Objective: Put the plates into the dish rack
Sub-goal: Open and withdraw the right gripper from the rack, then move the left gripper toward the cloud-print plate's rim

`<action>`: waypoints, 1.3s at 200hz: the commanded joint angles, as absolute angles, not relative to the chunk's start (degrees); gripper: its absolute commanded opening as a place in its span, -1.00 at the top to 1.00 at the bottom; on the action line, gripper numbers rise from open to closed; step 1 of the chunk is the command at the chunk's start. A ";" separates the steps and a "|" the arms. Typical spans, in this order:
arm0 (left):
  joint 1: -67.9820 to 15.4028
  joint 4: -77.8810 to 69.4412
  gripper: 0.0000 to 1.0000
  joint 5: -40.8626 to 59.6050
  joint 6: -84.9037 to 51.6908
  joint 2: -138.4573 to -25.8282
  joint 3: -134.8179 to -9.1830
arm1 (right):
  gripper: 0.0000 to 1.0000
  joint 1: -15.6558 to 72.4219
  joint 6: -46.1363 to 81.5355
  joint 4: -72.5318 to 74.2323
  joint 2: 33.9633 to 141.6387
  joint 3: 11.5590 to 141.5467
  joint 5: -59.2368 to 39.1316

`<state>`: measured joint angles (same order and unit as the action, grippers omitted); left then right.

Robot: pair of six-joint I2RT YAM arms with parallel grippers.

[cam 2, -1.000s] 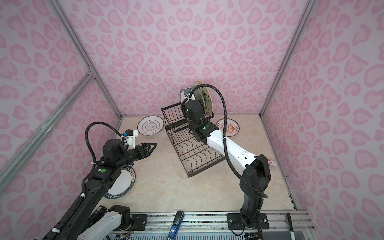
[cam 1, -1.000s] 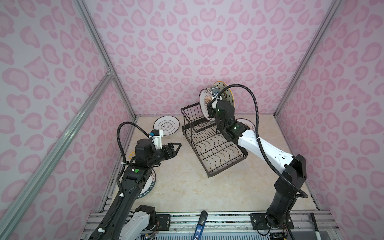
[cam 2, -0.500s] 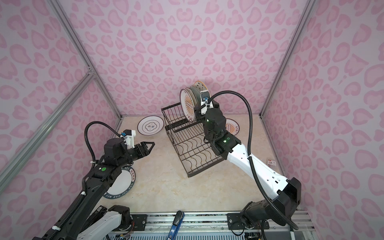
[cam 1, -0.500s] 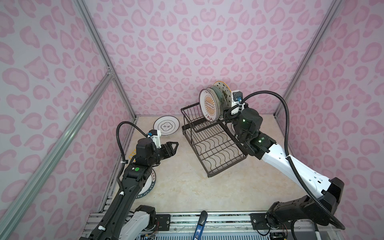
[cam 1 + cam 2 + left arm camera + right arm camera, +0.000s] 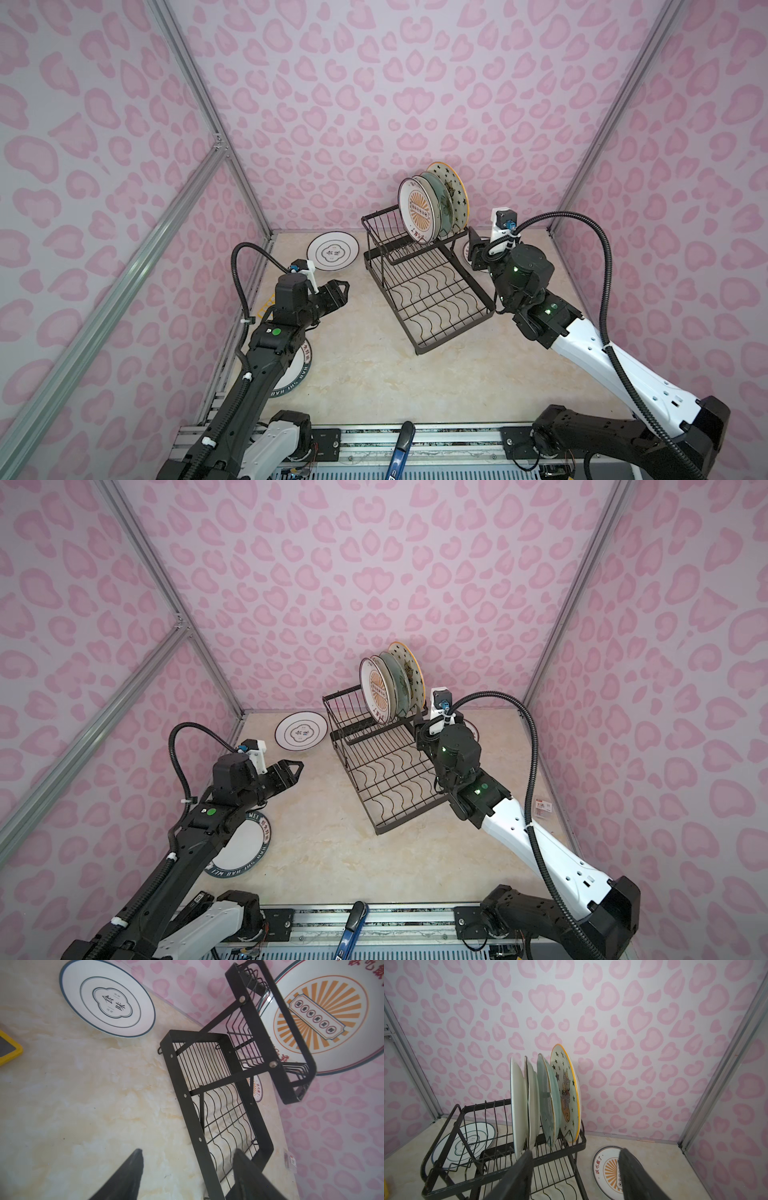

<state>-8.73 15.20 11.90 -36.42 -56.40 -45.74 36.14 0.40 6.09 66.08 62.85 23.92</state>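
4 round ceramic plates (image 5: 419,208) stand on edge in the raised basket of the black wire dish rack (image 5: 428,291), slots keeping them upright. White black-ringed plate (image 5: 332,250), orange sunburst plate (image 5: 608,1172) and green-rimmed lettered plate (image 5: 245,850) lie flat on the table (image 5: 374,374). My left hand (image 5: 187,1150) and right hand (image 5: 575,1151) are both released, empty.

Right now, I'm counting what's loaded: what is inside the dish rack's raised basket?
Four plates stand on edge in the raised basket: orange sunburst plate, cream plate, pale blue-green plate, starred yellow-rimmed plate. The middle two's faces are mostly covered by their neighbours.
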 commanded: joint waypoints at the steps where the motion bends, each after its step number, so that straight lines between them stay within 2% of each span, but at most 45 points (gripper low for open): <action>1: -6.55 16.19 -0.40 9.97 -37.41 -56.86 -46.06 | -0.29 34.81 4.46 5.16 64.55 60.43 20.80; 73: -0.62 13.80 -0.39 12.40 -39.63 -60.43 -43.12 | -0.28 26.48 12.40 2.30 60.65 54.37 13.41; 112: 1.85 8.13 -0.36 14.23 -44.14 -67.76 -42.37 | -0.27 22.55 16.23 2.25 60.31 52.76 6.79; 158: 2.08 2.18 -0.32 11.10 -47.27 -75.96 -43.67 | -0.27 20.25 17.62 1.94 57.82 50.87 3.95; 260: 2.21 -5.86 -0.32 11.08 -53.80 -96.75 -54.02 | -0.27 16.36 20.34 1.29 52.10 46.44 -0.35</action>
